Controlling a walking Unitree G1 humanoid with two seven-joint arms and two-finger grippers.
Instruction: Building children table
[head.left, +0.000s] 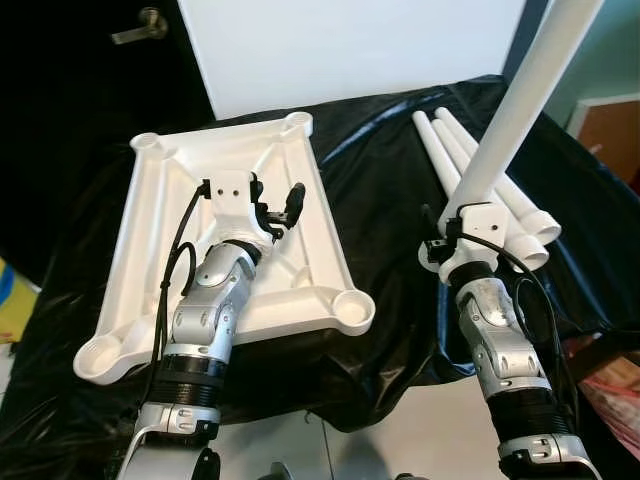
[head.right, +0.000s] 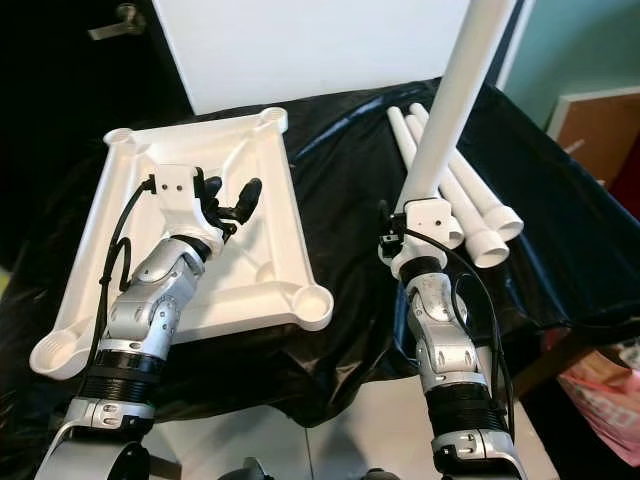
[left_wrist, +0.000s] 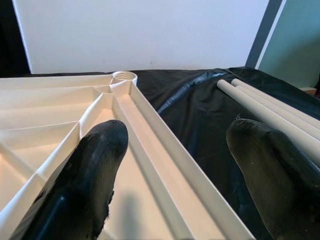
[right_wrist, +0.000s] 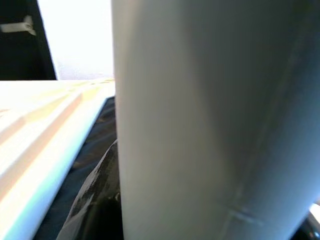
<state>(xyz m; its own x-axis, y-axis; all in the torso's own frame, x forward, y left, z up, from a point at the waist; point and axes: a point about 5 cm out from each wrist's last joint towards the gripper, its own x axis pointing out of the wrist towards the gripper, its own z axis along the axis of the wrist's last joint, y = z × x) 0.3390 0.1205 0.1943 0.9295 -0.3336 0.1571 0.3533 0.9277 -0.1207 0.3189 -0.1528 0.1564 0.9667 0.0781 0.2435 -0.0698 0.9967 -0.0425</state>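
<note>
The white table top (head.left: 150, 220) lies upside down on a black cloth, with a round leg socket (head.left: 353, 308) at each corner. My left gripper (head.left: 277, 195) hovers open just above the top's right rim (left_wrist: 165, 130), nothing between its fingers (left_wrist: 90, 170). To the right, my right gripper (head.left: 462, 215) is shut on a white table leg (head.left: 520, 90), which it holds upright and leaning to the right, clear of the cloth. That leg (right_wrist: 200, 120) sits close to the right wrist camera, beside one black finger (right_wrist: 95, 200). Three more legs (head.left: 520, 205) lie side by side behind the right gripper.
The black cloth (head.left: 380, 180) covers the whole work surface. A large white board (head.left: 350, 50) leans at the back, beside a dark door with a metal handle (head.left: 140, 25). A brown box (head.left: 610, 130) and a pink bag (head.left: 610, 390) sit at the right.
</note>
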